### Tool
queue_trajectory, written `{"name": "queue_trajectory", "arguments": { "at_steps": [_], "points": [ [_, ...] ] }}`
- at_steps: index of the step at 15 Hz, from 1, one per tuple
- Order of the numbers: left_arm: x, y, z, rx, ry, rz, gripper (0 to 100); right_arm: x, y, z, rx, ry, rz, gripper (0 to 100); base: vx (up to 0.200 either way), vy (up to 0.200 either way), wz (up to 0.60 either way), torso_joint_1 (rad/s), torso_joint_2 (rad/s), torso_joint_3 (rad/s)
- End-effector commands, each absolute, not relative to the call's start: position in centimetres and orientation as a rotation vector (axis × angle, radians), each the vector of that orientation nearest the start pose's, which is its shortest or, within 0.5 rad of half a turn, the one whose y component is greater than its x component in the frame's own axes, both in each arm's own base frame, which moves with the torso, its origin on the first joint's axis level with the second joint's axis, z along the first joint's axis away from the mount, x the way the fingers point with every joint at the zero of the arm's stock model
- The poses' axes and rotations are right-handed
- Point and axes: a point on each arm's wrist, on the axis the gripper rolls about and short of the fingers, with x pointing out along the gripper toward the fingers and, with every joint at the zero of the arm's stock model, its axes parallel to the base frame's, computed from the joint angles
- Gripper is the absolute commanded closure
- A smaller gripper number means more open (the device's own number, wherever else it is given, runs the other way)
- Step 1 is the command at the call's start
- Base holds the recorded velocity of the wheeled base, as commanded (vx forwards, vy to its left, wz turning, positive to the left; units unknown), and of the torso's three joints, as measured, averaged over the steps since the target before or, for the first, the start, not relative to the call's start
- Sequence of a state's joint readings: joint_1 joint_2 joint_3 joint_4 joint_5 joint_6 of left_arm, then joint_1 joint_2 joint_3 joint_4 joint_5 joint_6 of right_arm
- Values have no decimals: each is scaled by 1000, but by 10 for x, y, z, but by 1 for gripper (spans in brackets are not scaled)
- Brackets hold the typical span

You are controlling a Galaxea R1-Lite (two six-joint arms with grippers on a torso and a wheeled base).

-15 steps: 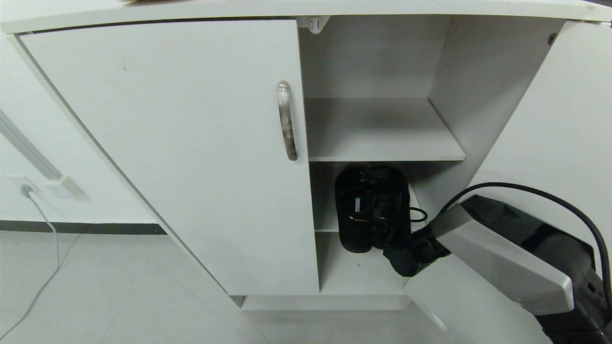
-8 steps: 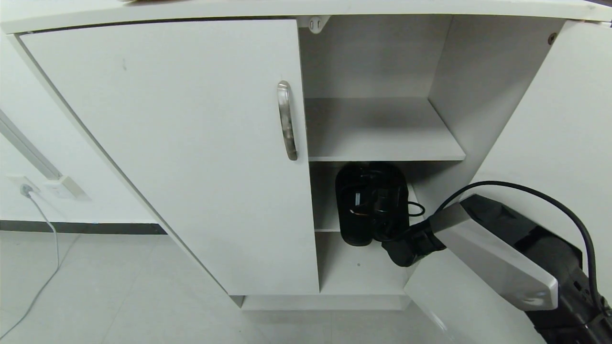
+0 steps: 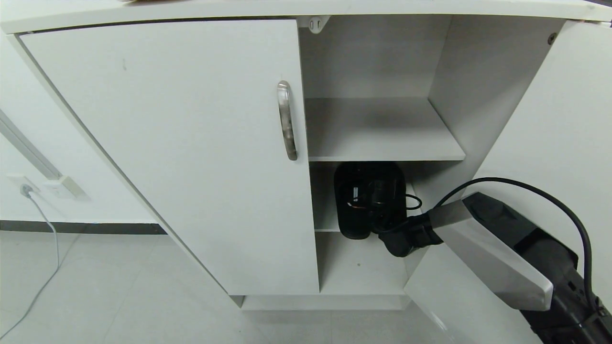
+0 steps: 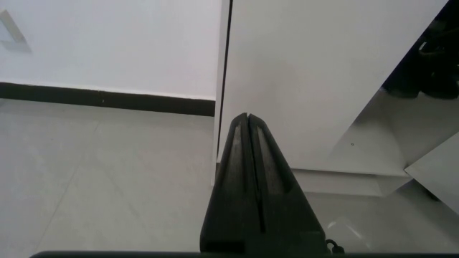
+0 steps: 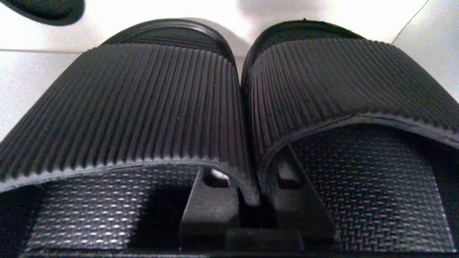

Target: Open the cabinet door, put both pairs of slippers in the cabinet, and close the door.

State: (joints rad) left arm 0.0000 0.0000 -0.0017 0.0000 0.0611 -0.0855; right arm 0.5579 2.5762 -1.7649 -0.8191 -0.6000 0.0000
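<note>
The white cabinet has its right door [image 3: 550, 143] swung open and its left door [image 3: 181, 153] shut. A pair of black slippers [image 3: 366, 200] with ribbed straps is held side by side in the lower compartment, just under the middle shelf [image 3: 382, 134]. My right gripper [image 3: 385, 227] is shut on the slippers [image 5: 165, 100], its fingers [image 5: 209, 204] pinching the two inner edges together [image 5: 247, 193]. My left gripper [image 4: 249, 129] is shut and holds nothing. It hangs low over the floor in front of the shut left door [image 4: 323, 64]. The dark slippers [image 4: 430, 61] show inside the cabinet.
The upper compartment above the shelf holds nothing. A metal handle [image 3: 287, 119] sits on the left door. A dark rounded thing [image 5: 43, 7] lies farther in past the held slippers. A wall socket and cable [image 3: 28, 191] are at the left, over tiled floor [image 3: 119, 296].
My right arm has pushed the pair of slippers deeper into the lower compartment, up under the shelf. The left arm and the doors have not moved.
</note>
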Motion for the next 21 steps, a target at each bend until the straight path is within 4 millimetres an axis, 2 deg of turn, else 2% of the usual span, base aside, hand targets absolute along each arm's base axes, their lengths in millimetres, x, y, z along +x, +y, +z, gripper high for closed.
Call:
{"name": "queue_trajectory", "arguments": {
  "at_steps": [1, 8, 9, 15, 19, 20, 21],
  "points": [
    [-23, 1, 76, -86, -3, 61, 100, 456, 269, 82, 1, -1, -43, 100, 0, 0, 0, 0, 0, 0],
    [-23, 1, 76, -86, -3, 61, 100, 457, 268, 78, -4, 6, -44, 100, 0, 0, 0, 0, 0, 0],
    [-23, 1, 76, -86, -3, 61, 100, 457, 268, 77, -5, 8, -44, 0, 0, 0, 0, 0, 0, 0],
    [-23, 1, 76, -86, -3, 61, 100, 450, 268, 75, -10, 18, -48, 0, 0, 0, 0, 0, 0, 0],
    [-23, 1, 76, -84, -3, 61, 100, 423, 266, 88, -6, 9, -23, 0, 0, 0, 0, 0, 0, 0],
    [-23, 1, 76, -84, -3, 61, 100, 406, 265, 95, -8, 9, -8, 0, 0, 0, 0, 0, 0, 0],
    [-23, 1, 76, -84, -3, 61, 100, 397, 264, 97, -11, 15, 3, 0, 0, 0, 0, 0, 0, 0]
  ]
}}
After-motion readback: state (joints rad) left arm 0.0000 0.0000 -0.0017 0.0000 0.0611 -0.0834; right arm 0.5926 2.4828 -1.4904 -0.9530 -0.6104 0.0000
